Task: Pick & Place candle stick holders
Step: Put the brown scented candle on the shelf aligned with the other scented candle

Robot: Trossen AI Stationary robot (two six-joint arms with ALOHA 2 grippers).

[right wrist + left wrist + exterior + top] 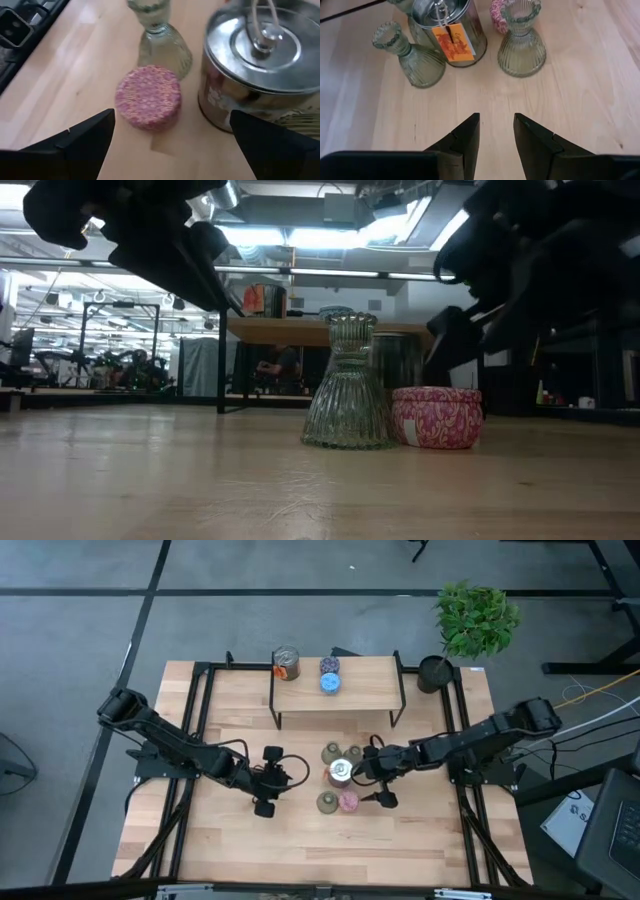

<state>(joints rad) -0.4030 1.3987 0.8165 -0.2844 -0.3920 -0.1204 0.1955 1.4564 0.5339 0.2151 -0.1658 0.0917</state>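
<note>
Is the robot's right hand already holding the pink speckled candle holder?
No, the right gripper has its fingers spread wide and empty, with the round pink speckled-top candle holder sitting free on the wooden table ahead of them.

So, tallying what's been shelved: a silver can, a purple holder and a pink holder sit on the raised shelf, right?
Not quite. On the shelf sit the silver can, the purple holder and a blue holder; the pink holder is on the table, per the high view.
</note>
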